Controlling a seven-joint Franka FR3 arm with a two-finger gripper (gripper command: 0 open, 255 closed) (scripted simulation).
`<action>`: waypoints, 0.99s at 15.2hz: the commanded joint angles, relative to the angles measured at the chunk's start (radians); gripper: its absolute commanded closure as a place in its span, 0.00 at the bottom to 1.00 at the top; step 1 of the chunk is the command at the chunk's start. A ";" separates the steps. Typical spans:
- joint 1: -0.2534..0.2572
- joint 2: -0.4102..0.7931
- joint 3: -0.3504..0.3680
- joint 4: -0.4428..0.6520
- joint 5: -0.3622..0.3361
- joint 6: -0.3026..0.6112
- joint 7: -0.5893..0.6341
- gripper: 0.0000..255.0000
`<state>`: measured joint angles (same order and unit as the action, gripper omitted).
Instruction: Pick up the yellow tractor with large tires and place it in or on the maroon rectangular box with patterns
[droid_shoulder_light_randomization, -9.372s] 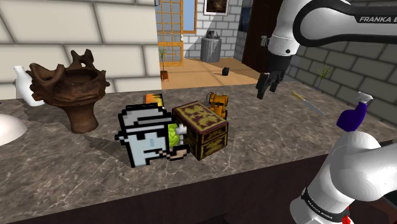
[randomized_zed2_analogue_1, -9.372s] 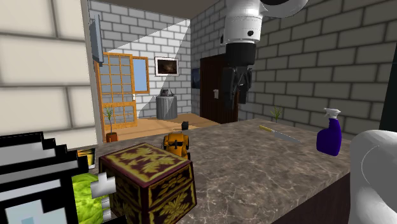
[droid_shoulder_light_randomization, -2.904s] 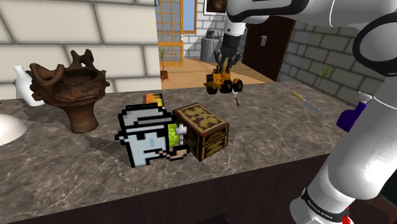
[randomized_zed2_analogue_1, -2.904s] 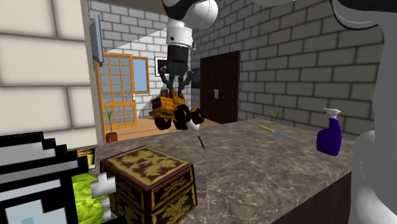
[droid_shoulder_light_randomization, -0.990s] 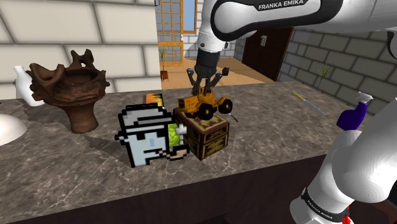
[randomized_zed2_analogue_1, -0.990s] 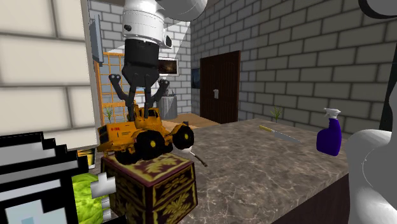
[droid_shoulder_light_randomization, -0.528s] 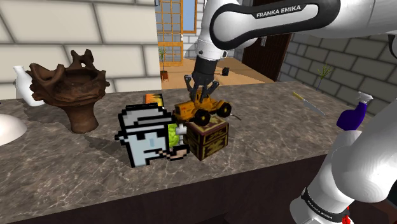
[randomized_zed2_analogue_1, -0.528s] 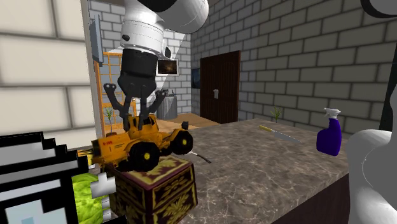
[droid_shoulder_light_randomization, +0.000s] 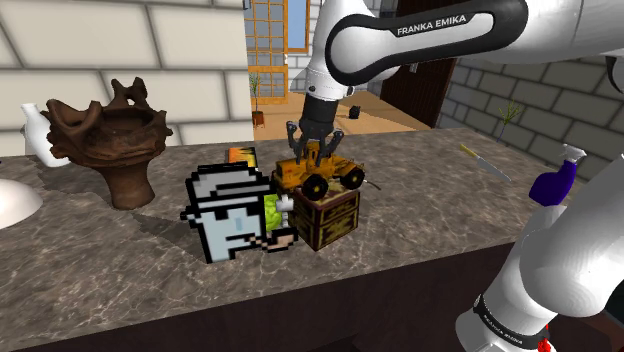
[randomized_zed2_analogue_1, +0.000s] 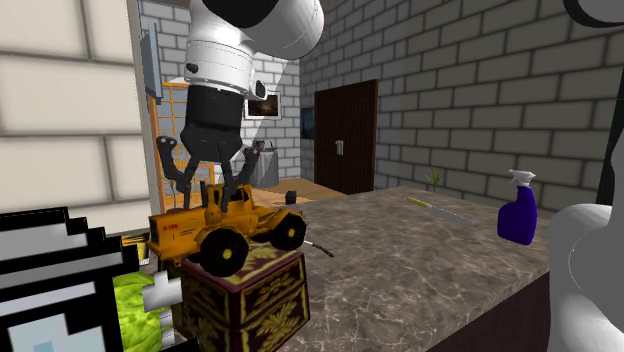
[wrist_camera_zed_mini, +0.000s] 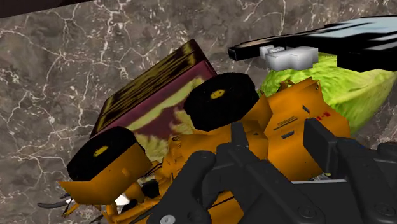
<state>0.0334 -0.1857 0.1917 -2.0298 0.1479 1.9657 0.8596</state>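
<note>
Yellow tractor (droid_shoulder_light_randomization: 318, 170), one, two black tires (wrist_camera_zed_mini: 219, 102) showing, rests atop one maroon patterned box (droid_shoulder_light_randomization: 332, 216); single gripper (droid_shoulder_light_randomization: 312, 155) stands open around its cab.

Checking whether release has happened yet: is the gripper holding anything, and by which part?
No, nothing: the gripper's fingers stand open around the yellow tractor's cab, mid-body, while its tires sit on the patterned maroon box.

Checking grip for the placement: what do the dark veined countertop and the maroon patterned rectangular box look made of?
Dark veined countertop: marble-like stone, white veins across grey-brown. Maroon patterned rectangular box: unclear, perhaps painted wood; flat yellow motifs, matte faces.
</note>
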 joint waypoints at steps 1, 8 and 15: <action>-0.006 0.018 0.005 -0.002 -0.101 0.004 0.012 0.00; -0.022 -0.022 -0.016 0.069 -0.097 -0.110 -0.019 0.00; -0.022 -0.024 -0.016 0.093 -0.097 -0.137 -0.019 0.00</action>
<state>0.0113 -0.2097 0.1752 -1.9366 0.0509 1.8296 0.8407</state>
